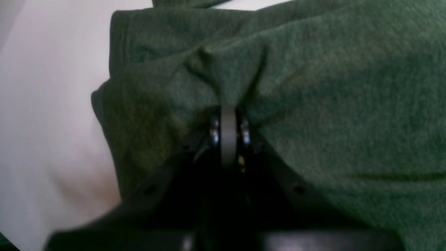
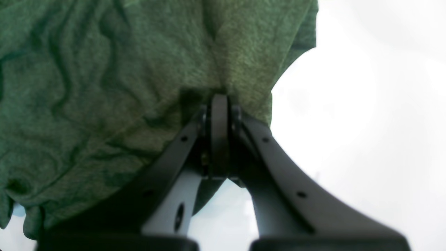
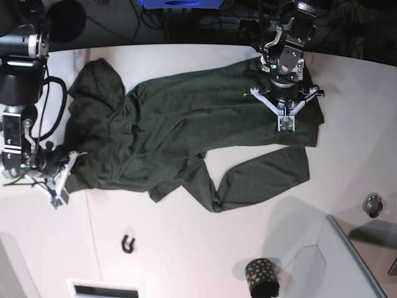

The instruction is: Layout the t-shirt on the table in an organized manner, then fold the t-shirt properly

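On the table [image 3: 186, 248], t-shirt [image 3: 186, 130] pinched by both claws [image 1: 228, 115] [image 2: 219, 104], dotted cup [image 3: 262, 277] seemingly empty.

we see dark green t-shirt [image 3: 186, 146] spread crumpled across far half of white table [image 3: 186, 248], wrinkled, one flap folded toward middle. right gripper [image 3: 65, 167] at shirt's left end near table's left edge, pinched on fabric. left gripper [image 3: 284, 108] on shirt's right end near far edge, clamped on cloth. black gold-dotted cup [image 3: 262, 277] near front edge. grey raised panel [image 3: 347, 261] at front right corner.
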